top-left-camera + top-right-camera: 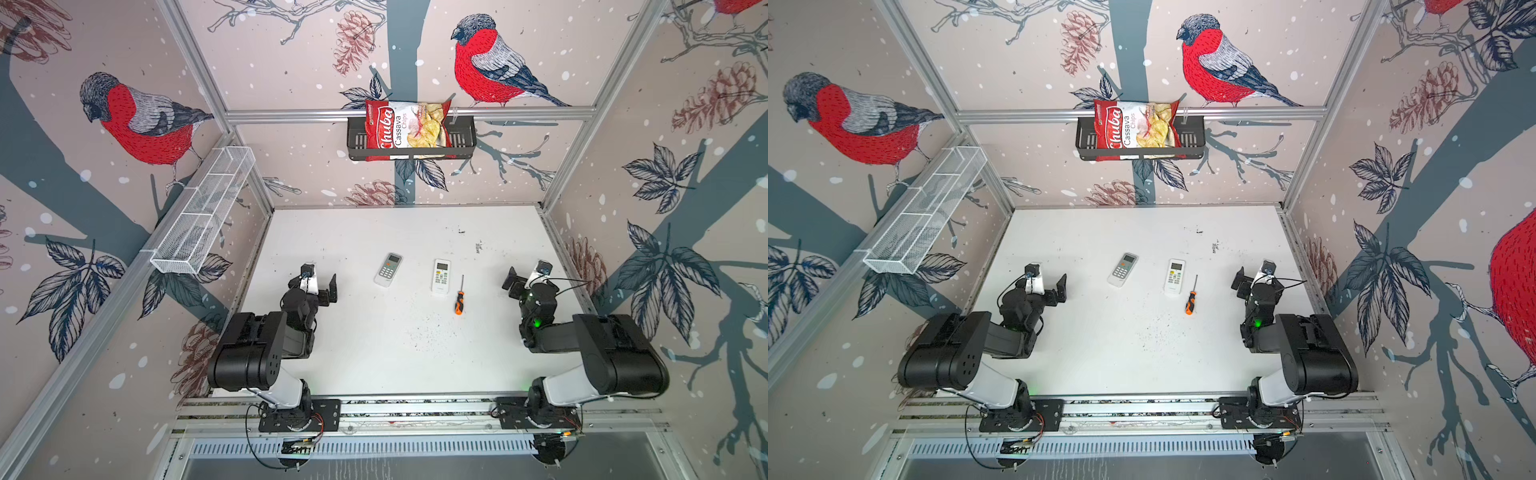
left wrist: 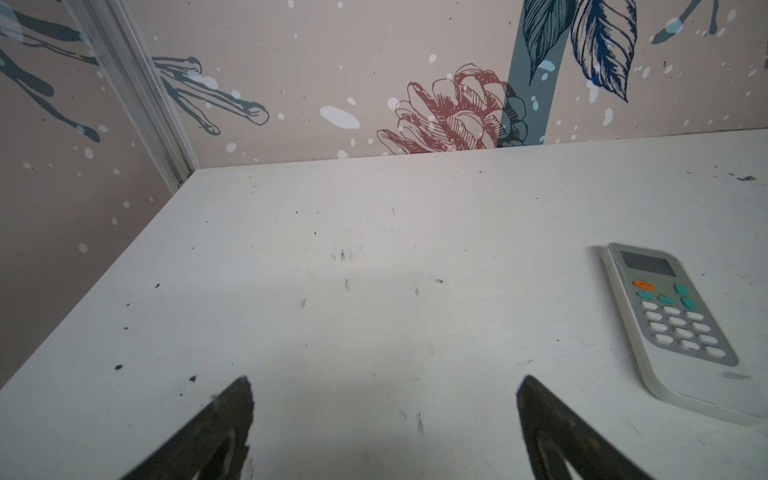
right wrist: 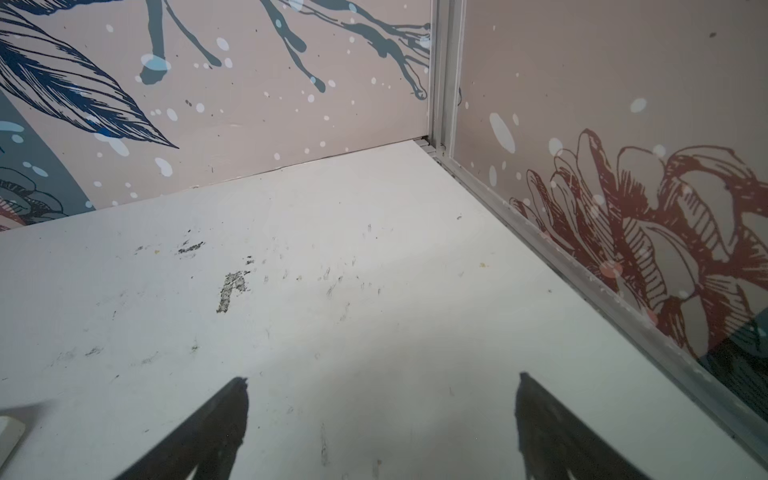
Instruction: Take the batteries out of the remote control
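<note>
Two remote controls lie face up on the white table (image 1: 374, 353). One has a grey face (image 1: 388, 269) (image 1: 1122, 269) (image 2: 673, 324); the other is white (image 1: 441, 276) (image 1: 1175, 276). No batteries show; both remotes have their backs down. My left gripper (image 1: 316, 284) (image 1: 1044, 286) (image 2: 385, 380) stands open and empty, to the left of the grey-faced remote. My right gripper (image 1: 525, 282) (image 1: 1254, 282) (image 3: 382, 378) is open and empty too, to the right of the white remote, facing the back right corner.
An orange-and-black screwdriver (image 1: 459, 297) (image 1: 1191, 297) lies just right of the white remote. A chips bag (image 1: 409, 124) sits in a black basket (image 1: 465, 137) on the back wall. A white mesh basket (image 1: 203, 212) hangs on the left wall.
</note>
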`<state>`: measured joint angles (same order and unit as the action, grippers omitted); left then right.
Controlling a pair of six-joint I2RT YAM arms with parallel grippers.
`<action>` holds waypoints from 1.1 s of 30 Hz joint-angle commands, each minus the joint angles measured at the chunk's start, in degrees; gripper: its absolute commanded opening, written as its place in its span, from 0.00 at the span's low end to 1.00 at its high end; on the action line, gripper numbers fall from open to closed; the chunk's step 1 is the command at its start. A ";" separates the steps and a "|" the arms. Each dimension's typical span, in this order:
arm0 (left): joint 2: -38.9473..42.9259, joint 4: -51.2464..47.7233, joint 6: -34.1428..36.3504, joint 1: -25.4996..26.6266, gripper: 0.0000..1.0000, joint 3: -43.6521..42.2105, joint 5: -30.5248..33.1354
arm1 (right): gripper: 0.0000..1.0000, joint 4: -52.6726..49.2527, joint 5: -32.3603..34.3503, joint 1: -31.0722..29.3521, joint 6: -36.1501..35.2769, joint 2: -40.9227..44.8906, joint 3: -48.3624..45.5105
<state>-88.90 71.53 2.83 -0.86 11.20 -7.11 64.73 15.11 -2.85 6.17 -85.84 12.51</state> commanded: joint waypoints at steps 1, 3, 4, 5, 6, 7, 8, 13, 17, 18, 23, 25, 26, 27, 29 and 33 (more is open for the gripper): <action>-0.26 6.57 -0.74 -0.17 0.98 0.34 -0.76 | 0.99 5.23 1.41 0.13 -0.73 -0.29 0.41; -0.31 6.50 -0.81 -0.17 0.98 0.41 -0.78 | 0.99 5.17 1.32 0.12 -0.73 -0.28 0.41; -0.31 6.52 -0.80 -0.19 0.98 0.43 -0.80 | 0.99 5.14 1.33 0.13 -0.73 -0.27 0.41; -0.31 6.38 -0.80 -0.14 0.97 0.44 -0.80 | 0.99 5.19 1.31 0.13 -0.73 -0.23 0.41; -0.31 6.51 -0.80 -0.18 0.98 0.46 -0.75 | 0.99 5.17 1.28 0.12 -0.73 -0.30 0.41; -0.31 6.46 -0.81 -0.17 0.98 0.44 -0.77 | 0.99 5.17 1.28 0.09 -0.73 -0.29 0.41; -0.31 6.47 -0.79 -0.11 0.97 0.38 -0.80 | 0.99 5.21 1.33 0.06 -0.75 -0.27 0.41; -0.31 6.43 -0.78 -0.19 0.98 0.33 -0.79 | 0.99 5.16 1.32 0.21 -0.64 -0.27 0.41; -0.31 6.50 -0.78 -0.15 0.98 0.32 -0.72 | 0.99 5.14 1.37 0.22 -0.64 -0.27 0.41; -0.31 6.47 -0.76 -0.18 0.98 0.31 -0.79 | 0.99 5.06 1.25 0.22 -0.64 -0.33 0.49; -0.31 6.44 -0.81 -0.18 0.98 0.31 -0.77 | 0.99 4.88 1.06 0.30 -0.68 -0.39 0.62; -0.33 6.33 -0.85 -0.29 0.98 0.45 -0.96 | 0.99 4.72 0.86 0.39 -0.64 -0.34 0.75; -0.39 6.34 -0.90 -0.35 0.98 0.53 -0.97 | 0.99 4.62 0.75 0.42 -0.55 -0.38 0.76; -0.39 6.10 -0.90 -0.36 0.97 0.62 -0.97 | 0.99 4.62 0.71 0.46 -0.57 -0.38 0.76; -0.39 6.00 -0.98 -0.37 0.98 0.58 -1.07 | 0.99 4.57 0.71 0.41 -0.55 -0.33 0.76; 1.79 3.07 -1.30 -0.42 0.98 1.50 0.03 | 1.00 5.72 1.68 -0.06 -1.00 0.01 0.32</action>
<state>-88.84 74.32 1.89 -1.30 11.66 -7.49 67.59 15.86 -2.52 5.93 -86.17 12.97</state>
